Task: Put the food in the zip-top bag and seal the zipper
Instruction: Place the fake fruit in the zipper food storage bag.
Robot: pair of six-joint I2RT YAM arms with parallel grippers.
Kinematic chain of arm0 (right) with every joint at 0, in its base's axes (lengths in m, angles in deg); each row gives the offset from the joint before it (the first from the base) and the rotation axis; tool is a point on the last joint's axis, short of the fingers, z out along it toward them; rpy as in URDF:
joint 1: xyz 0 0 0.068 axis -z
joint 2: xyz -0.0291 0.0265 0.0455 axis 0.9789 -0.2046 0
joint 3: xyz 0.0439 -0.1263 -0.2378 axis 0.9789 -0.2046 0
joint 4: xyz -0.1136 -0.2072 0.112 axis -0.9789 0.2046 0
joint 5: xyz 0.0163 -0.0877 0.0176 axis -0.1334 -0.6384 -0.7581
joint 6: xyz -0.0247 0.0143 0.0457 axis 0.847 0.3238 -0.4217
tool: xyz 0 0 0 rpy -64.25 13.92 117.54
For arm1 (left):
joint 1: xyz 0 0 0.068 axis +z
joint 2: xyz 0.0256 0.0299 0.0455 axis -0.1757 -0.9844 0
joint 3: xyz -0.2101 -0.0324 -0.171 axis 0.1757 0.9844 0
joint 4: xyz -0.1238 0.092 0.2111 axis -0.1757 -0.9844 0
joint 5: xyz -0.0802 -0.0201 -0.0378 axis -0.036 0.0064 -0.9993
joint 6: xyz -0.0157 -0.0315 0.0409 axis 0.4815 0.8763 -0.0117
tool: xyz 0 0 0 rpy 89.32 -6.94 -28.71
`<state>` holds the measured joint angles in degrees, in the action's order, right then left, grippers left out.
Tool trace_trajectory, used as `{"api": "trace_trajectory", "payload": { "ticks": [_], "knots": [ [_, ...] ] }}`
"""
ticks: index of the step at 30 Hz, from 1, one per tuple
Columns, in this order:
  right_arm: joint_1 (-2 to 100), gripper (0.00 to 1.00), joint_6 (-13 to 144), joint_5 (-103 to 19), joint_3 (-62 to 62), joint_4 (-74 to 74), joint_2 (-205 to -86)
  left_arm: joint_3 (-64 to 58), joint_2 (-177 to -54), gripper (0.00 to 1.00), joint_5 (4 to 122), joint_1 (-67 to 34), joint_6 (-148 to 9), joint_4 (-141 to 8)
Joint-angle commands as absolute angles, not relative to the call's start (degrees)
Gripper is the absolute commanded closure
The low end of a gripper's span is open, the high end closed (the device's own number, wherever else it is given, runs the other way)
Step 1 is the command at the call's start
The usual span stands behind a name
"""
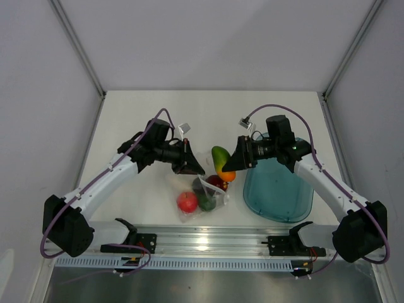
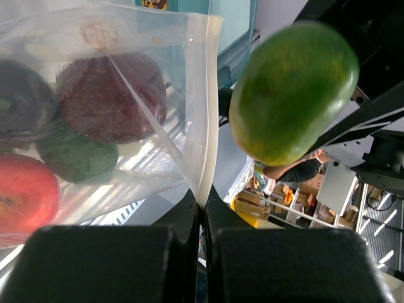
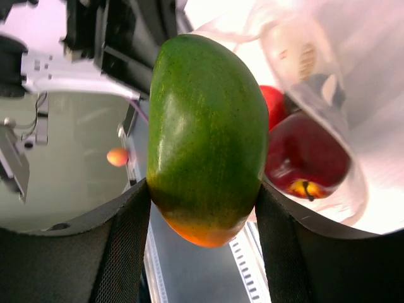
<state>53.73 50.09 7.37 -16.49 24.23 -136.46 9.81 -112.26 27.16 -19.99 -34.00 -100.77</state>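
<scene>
**White table, bag part filled: the mango may miss the mouth**

White table (image 1: 126,113) carries the bag (image 1: 203,192) at its centre. It lies slack, with an apple (image 1: 187,202), a dark red piece (image 2: 113,98) and a green piece (image 2: 76,154) inside. The left gripper (image 2: 202,208) has its jaws pressed together on the bag's mouth edge, by the zipper (image 2: 207,95), so only that one side is lifted. The right gripper (image 3: 203,208) pinches the mango (image 3: 205,126) near its orange lower end and hangs it at 1 o'clock of the bag. The tray (image 1: 284,196) sits at 3 o'clock.

With one lip raised, the mouth probably gapes little, and the mango looks broad against it. Let go off line, it could land on the outside of the film and roll away. Pushed in hard, it could drag the edge out of the left pinch, or shove the pieces inside back out. A fold caught in the strip would later keep the zipper from closing
</scene>
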Motion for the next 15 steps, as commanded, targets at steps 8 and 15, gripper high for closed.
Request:
{"api": "trace_trajectory", "payload": {
  "ticks": [8,15],
  "knots": [
    [46.74,0.82,58.57,9.88,-12.79,30.87,-140.88,5.83,-113.77,0.99,25.36,-20.11,-34.58,-100.31],
    [43.39,0.71,59.02,3.21,-10.76,32.90,-146.42,5.48,-114.04,1.00,25.27,-20.20,-34.67,-100.31]
  ]
}}
